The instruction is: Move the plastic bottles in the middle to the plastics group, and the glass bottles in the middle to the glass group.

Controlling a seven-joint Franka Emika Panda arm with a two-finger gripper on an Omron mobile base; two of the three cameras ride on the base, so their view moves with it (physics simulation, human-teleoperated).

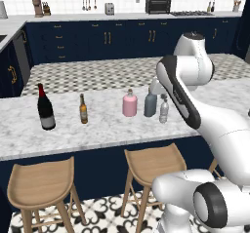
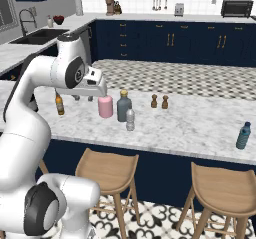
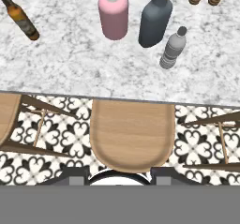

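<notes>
In the middle of the marble counter [image 1: 97, 129] stand a pink bottle [image 1: 129, 104], a slate-blue bottle with a tan cap [image 1: 150, 104] and a small clear plastic bottle [image 1: 164, 108], close together. The hand view shows the pink bottle [image 3: 113, 14], the slate-blue bottle [image 3: 155, 21] and the clear bottle [image 3: 173, 49] at the top. To the left are the dark wine bottle [image 1: 45, 107] and the amber bottle [image 1: 83, 109]. A teal plastic bottle [image 2: 243, 135] stands far right. My gripper [image 2: 83, 98] hangs open and empty in front of the pink bottle [image 2: 105, 106], over the counter's front edge.
Two brown shakers [image 2: 159, 101] stand behind the middle bottles. Wooden stools [image 3: 132, 134] sit below the counter's front edge, one directly under my hand. My own arm hides the wine bottle in the right base view.
</notes>
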